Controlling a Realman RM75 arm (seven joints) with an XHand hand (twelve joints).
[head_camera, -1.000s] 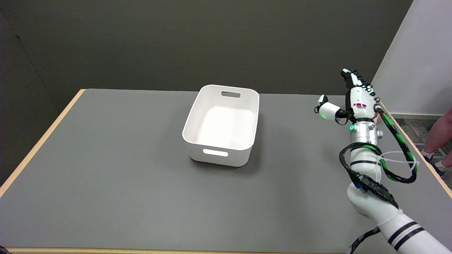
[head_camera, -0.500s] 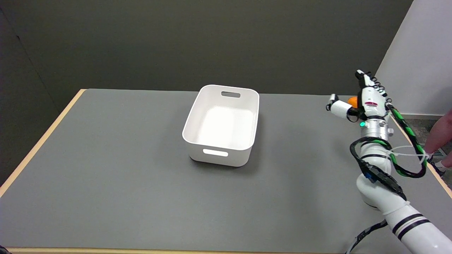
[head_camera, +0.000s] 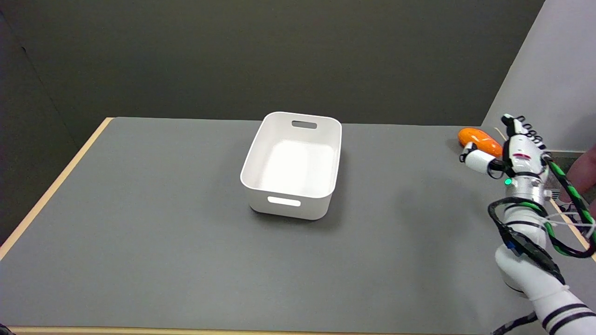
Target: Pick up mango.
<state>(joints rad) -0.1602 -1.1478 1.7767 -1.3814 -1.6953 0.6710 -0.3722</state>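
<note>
- Grey matte desk (head_camera: 163, 260) filling the view, trimmed with a light wooden edge along the left, near and right sides.
- White right arm (head_camera: 535, 274) with black bands reaching in from the lower right corner, wrapped in a looping black-and-green cable (head_camera: 565, 218) tied with white straps.
- Right hand (head_camera: 510, 151) held upright above the desk's right side close to the right edge, thumb stuck out toward the left, the other fingers (head_camera: 517, 128) extended upward and apart; released, grasping nothing.
- White rectangular plastic bin (head_camera: 260, 186) standing near the desk's middle, well apart from the hand, with a slot handle in its near wall and another in its far wall; nothing visible inside it.
- Broad stretch of bare grey surface between the bin and the hand, and likewise left of the bin out to the left edge.
- Orange mango (head_camera: 479, 141) lying on the desk at the far right corner, just beyond and slightly left of the hand, with the thumb tip overlapping its near side in this view; contact between the two not possible to tell.
- Part of a person (head_camera: 584, 172) showing past the right edge of the desk, beside the arm, above a patterned floor with a vent.
- Dark olive-grey wall (head_camera: 279, 56) behind the far edge of the desk, meeting a lighter white wall (head_camera: 554, 70) at the upper right.
</note>
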